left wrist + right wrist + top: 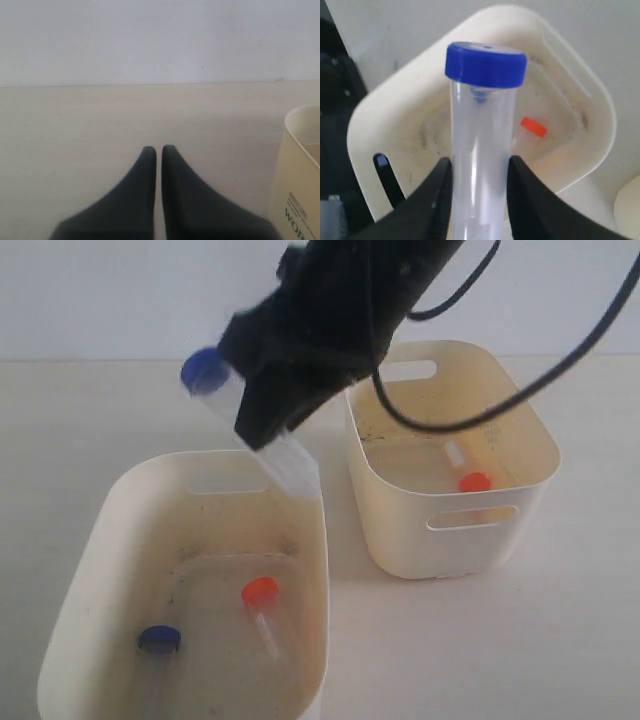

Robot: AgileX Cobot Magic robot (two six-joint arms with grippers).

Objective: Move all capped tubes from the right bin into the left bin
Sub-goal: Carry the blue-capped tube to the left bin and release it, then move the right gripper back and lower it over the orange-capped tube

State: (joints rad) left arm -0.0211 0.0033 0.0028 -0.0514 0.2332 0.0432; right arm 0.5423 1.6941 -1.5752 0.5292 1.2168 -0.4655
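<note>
My right gripper reaches across and is shut on a blue-capped tube, holding it tilted above the far rim of the left bin. In the right wrist view the same tube stands between the fingers of the gripper, over the left bin. Inside that bin lie a blue-capped tube and an orange-capped tube, whose orange cap also shows from the wrist. One orange-capped tube lies in the right bin. My left gripper is shut and empty over bare table.
Both bins stand side by side on a pale table, with a narrow gap between them. A black cable hangs over the right bin. A cream tub's outer wall with a printed label stands close beside the left gripper.
</note>
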